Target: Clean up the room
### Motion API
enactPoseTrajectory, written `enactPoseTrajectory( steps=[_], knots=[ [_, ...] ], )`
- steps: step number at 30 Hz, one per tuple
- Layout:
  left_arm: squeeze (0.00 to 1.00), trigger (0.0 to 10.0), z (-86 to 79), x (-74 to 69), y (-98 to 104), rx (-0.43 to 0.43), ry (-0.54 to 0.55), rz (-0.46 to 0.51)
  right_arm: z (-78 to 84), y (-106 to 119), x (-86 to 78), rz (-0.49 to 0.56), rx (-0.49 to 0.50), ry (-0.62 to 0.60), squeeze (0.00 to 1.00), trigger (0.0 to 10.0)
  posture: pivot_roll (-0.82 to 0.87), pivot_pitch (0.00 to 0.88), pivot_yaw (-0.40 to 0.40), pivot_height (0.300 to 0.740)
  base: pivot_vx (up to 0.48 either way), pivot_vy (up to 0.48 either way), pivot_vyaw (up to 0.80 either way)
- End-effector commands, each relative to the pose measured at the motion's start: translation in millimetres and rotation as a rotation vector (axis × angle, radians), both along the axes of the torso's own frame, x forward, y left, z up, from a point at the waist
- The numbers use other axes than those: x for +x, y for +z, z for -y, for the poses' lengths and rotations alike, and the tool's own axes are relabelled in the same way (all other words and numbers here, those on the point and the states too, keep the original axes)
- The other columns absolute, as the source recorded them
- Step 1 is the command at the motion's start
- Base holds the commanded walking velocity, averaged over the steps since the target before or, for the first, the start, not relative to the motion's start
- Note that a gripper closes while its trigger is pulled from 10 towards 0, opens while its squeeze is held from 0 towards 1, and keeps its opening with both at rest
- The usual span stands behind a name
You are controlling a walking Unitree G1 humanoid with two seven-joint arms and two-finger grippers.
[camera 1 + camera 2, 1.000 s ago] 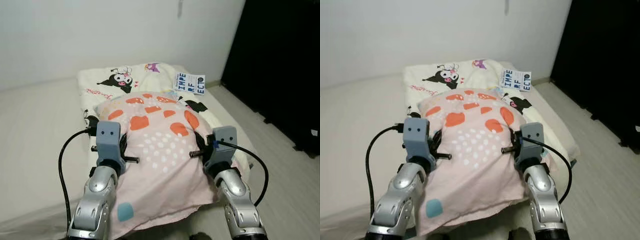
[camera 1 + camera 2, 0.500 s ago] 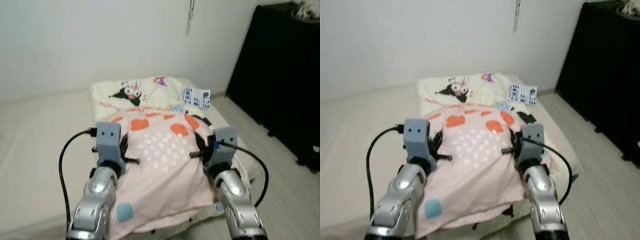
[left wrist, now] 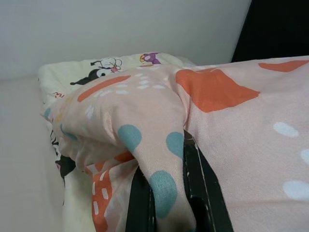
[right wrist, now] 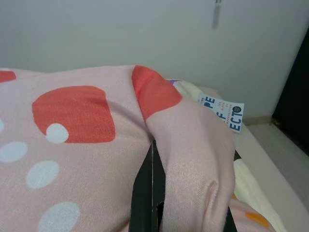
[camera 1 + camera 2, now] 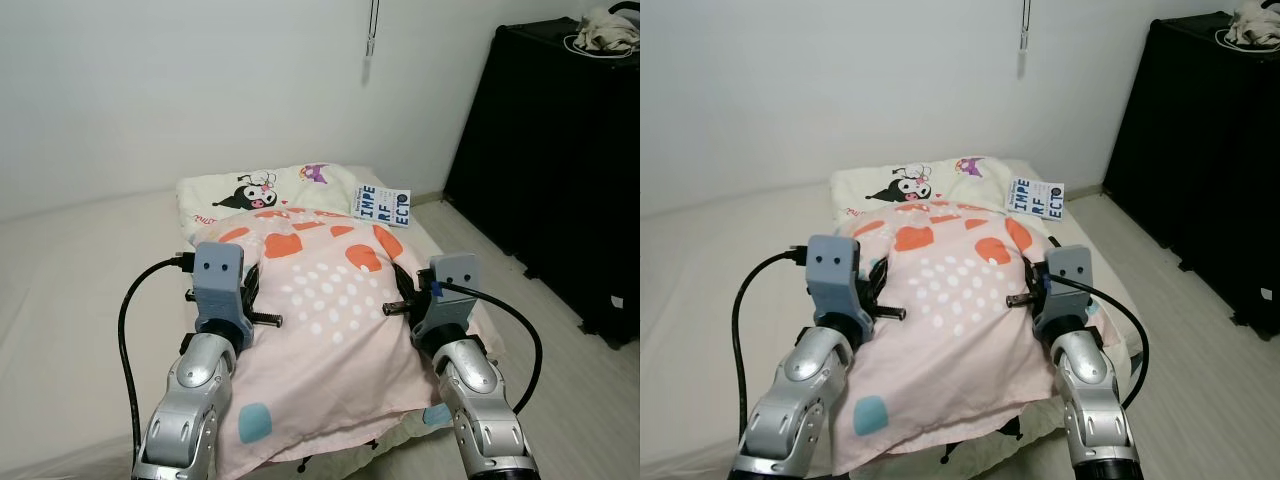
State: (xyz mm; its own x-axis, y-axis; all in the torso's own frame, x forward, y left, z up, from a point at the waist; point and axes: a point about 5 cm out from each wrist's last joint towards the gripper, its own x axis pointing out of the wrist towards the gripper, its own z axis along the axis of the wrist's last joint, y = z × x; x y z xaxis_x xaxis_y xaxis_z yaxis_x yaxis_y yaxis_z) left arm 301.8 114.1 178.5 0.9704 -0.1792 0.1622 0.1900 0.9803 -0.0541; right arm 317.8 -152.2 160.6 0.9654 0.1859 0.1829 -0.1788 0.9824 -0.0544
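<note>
A low mattress (image 5: 90, 330) fills the floor from the near left to the far wall, and a tall black cabinet (image 5: 560, 150) stands at the right with a pale bundle on top. On the mattress lies a cream blanket (image 5: 270, 185) printed with cartoon figures, and a small blue-lettered card (image 5: 382, 204) rests just beside it to the right.

The pink pillow (image 5: 320, 330), patterned with orange patches and white dots, is held up in front of the robot above the near part of the mattress, its lower edge drooping toward the camera. Judging by this, the tidying is midway: the pillow is lifted but not yet laid in its place, probably near the cream blanket.

Both arms reach forward, bent at the elbow, one on each side of the pillow. The left gripper (image 3: 166, 203) pinches a fold of the pink cover between its black fingers. The right gripper (image 4: 159, 193) likewise nips a fold at the pillow's right edge.
</note>
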Motion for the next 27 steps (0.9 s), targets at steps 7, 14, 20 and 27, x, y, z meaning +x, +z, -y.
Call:
enactPoseTrajectory(
  steps=[7, 14, 20, 27],
  knots=[
    [0.0, 10.0, -4.1, -3.7, 3.3, -0.024, 0.006, 0.046, -10.6, -0.7, -0.6, 0.014, -0.064, 0.038, 0.0, 10.0, -0.01, 0.123, 0.004, 0.74, 0.0, 0.0, 0.0],
    [0.0, 10.0, -1.1, -4.7, 1.4, -0.022, 0.007, 0.034, -9.6, -0.2, -0.1, 0.021, -0.074, 0.015, 0.0, 10.0, -0.01, 0.123, 0.002, 0.74, 0.0, 0.0, 0.0],
    [0.0, 10.0, 0.6, -7.0, -2.7, -0.002, 0.0, 0.024, -9.0, -2.4, -1.5, 0.017, -0.082, 0.011, 0.0, 10.0, -0.01, 0.122, 0.002, 0.74, 0.0, 0.0, 0.0],
    [0.0, 10.0, 1.8, -6.2, -1.6, -0.001, 0.0, 0.029, -9.9, -2.5, -2.7, 0.023, -0.058, 0.009, 0.0, 10.0, -0.01, 0.125, 0.003, 0.74, 0.0, 0.0, 0.0]
  ],
)
